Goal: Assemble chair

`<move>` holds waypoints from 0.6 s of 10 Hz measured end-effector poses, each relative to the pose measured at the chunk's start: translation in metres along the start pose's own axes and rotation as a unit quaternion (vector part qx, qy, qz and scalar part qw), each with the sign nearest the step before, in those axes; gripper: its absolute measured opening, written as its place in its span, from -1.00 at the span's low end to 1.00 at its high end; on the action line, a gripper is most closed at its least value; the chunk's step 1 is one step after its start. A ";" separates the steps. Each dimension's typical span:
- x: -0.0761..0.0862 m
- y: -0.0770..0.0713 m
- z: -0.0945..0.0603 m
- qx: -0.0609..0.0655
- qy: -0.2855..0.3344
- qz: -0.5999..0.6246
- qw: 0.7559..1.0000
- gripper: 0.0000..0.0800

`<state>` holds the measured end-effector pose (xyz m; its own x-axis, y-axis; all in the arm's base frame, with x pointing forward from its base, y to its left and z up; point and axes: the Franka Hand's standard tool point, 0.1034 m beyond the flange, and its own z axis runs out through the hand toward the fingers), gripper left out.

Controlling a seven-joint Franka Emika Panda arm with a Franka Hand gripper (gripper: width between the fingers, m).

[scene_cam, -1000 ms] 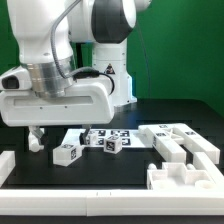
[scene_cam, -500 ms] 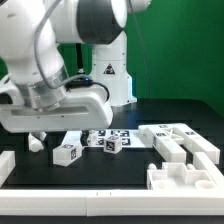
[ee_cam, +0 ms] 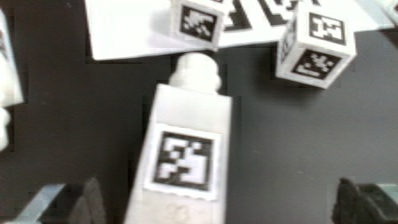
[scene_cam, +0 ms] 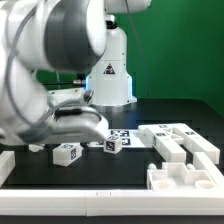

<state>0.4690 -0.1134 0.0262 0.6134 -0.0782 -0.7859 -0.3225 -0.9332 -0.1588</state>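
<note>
**Straddling a loose chair bar, jaws wide and empty**

Nearest the wrist camera, the gripper [ee_cam: 222, 203] is spread wide, though not fully. Its two dark fingers [ee_cam: 77, 203] show at either edge of the view, with bare black table [ee_cam: 285, 140] between each of them and the part, so nothing is held. That wide stance looks deliberate: it leaves room to come down on both long sides of the part without nudging it.

Between the fingers lies the tagged bar [ee_cam: 187, 150], a chunky white chair piece. It lies flat just in front of the marker board [ee_cam: 151, 35], tag face up, with its rounded peg end [ee_cam: 196, 72] pointing at the board and reaching about to its edge. Lying lengthwise to the jaws, it offers its two flat sides to the pads, probably the surest place to pinch it. In the exterior view the bar sits just off the board's near edge, and the arm [scene_cam: 50, 70] is too blurred to judge how high the gripper hangs.

A little farther on, a tagged cube [ee_cam: 315, 55] rests at the board's near edge, close to the peg. A careless closing or lift could knock it. A second cube [ee_cam: 206, 18] appears to sit on the board itself.

Farthest from the board, towards the exterior view's right, the stepped chair blocks [scene_cam: 185, 150] wait unjoined. I judge the assembly barely begun.
</note>
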 end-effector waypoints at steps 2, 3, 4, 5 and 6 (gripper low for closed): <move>0.007 -0.001 -0.001 -0.002 -0.016 0.000 1.000 0.62; 0.007 -0.001 -0.001 -0.002 -0.016 0.000 1.000 0.62; 0.006 0.002 0.002 -0.002 -0.022 0.009 1.000 0.62; 0.002 0.008 0.009 -0.001 -0.040 0.039 0.998 0.62; -0.004 0.012 0.019 0.001 -0.071 0.078 0.994 0.62</move>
<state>0.4486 -0.1178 0.0161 0.4480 -0.1708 -0.8776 -0.4076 -0.9127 -0.0305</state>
